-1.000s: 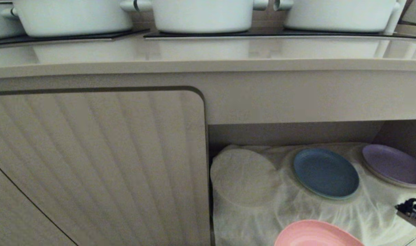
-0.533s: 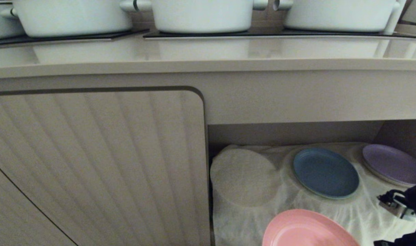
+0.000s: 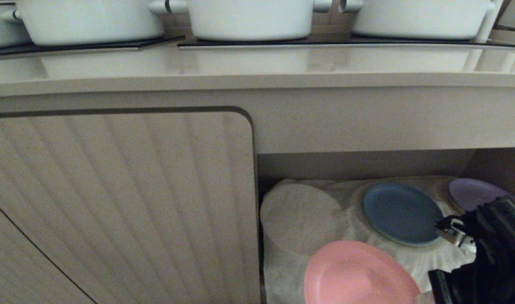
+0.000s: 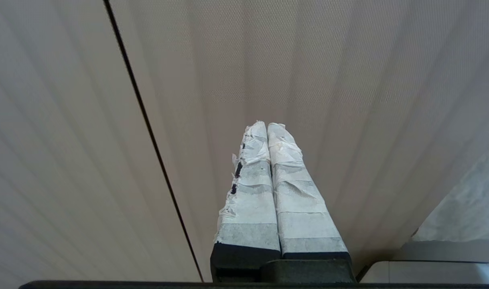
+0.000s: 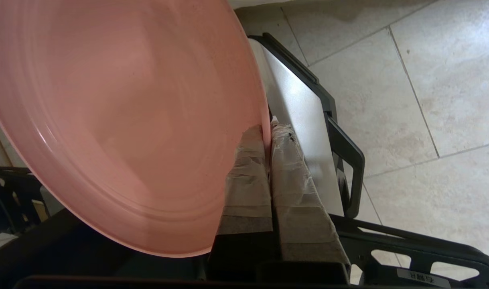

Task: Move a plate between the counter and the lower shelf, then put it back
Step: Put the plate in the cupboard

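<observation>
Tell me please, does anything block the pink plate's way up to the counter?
The right end effector grips the round matte pink plate by its rim, low before the cloth-draped shelf. The beige counter's thick front edge overhangs above; its near strip looks bare.

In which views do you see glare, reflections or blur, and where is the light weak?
Head view: the glossy beige counter reflects the white pots; the recessed lower shelf is dim; the black right arm is smeared. Right wrist view: the round pink plate, close to the camera, looks soft. Left wrist view: even light on the ribbed beige cabinet door.
</observation>
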You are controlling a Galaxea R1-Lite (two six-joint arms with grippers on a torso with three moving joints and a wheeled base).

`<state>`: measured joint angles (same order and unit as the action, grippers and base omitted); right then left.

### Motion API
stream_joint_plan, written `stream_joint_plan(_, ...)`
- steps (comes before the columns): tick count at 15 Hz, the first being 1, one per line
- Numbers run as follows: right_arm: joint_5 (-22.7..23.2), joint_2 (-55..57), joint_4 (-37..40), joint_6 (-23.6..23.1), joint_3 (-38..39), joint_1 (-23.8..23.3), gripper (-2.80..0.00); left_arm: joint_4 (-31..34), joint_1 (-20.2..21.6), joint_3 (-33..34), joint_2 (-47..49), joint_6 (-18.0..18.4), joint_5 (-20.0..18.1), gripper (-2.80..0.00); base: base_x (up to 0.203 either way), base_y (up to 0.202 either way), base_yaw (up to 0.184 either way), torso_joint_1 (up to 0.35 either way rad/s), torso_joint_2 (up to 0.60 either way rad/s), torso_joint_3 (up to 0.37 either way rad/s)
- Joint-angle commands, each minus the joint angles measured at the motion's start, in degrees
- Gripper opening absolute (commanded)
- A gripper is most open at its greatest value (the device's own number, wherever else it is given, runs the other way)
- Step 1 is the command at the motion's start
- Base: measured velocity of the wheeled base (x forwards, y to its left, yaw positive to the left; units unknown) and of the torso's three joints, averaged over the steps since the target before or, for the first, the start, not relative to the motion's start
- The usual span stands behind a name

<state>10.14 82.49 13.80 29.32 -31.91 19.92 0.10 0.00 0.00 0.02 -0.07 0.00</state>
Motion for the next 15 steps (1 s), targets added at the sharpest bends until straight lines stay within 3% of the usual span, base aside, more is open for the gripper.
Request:
stream_joint_plan(1, 0.06, 4.19, 0.02, 0.18, -1.64, 0.03, -2.8, -0.01, 0.0, 0.0, -0.02, -0.01, 0.0, -2.8, 0.0, 0.0, 0.0, 0.0, 0.0, 0.0)
stream_joint_plan(7, 0.14, 12.61, -5.08, 2.41, -6.92, -0.31, -2.8, -0.01, 0.0, 0.0, -0.02, -0.01, 0.0, -2.8, 0.0, 0.0, 0.0, 0.0, 0.0, 0.0)
stream_joint_plan(15, 0.23, 23.02, -5.26, 3.1, -18.59, -3.12, -2.8, -0.01, 0.0, 0.0, 0.05, -0.01, 0.0, -2.8, 0.0, 0.0, 0.0, 0.0, 0.0, 0.0)
